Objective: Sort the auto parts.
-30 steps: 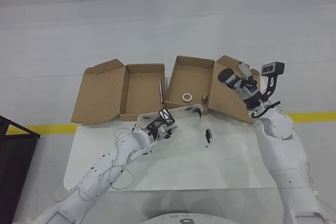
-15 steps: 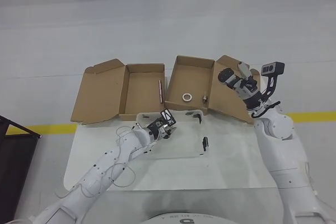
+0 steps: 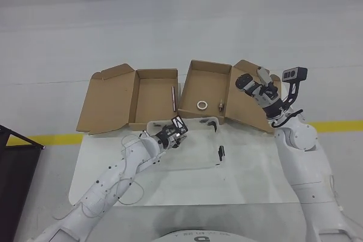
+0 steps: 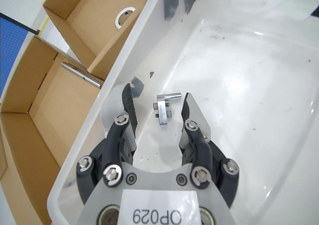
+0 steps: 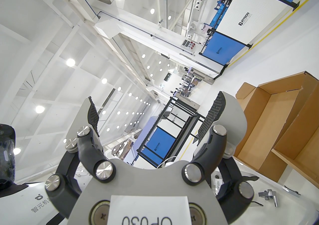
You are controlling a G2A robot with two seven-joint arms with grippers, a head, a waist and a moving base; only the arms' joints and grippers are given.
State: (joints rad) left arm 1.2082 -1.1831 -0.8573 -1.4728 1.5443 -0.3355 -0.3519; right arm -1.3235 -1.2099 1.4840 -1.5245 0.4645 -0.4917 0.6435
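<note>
My left pincer [image 4: 157, 97] is about half open and holds nothing. It hangs low inside the clear plastic tray [image 4: 129, 36], close to the wall on the side of the boxes. The small silver metal bracket with a short pin [image 4: 163, 109] lies on the tray floor between my two fingers and touches neither of them. Just beside the tray stands an open brown cardboard box [image 4: 82, 7] with a flat white ring [image 4: 123, 17] in it. Next to it is a second cardboard box [image 4: 57, 96] with a thin steel rod [image 4: 81, 74]. My right pincer [image 5: 157, 114] is also open and empty, raised and turned toward the ceiling.
</note>
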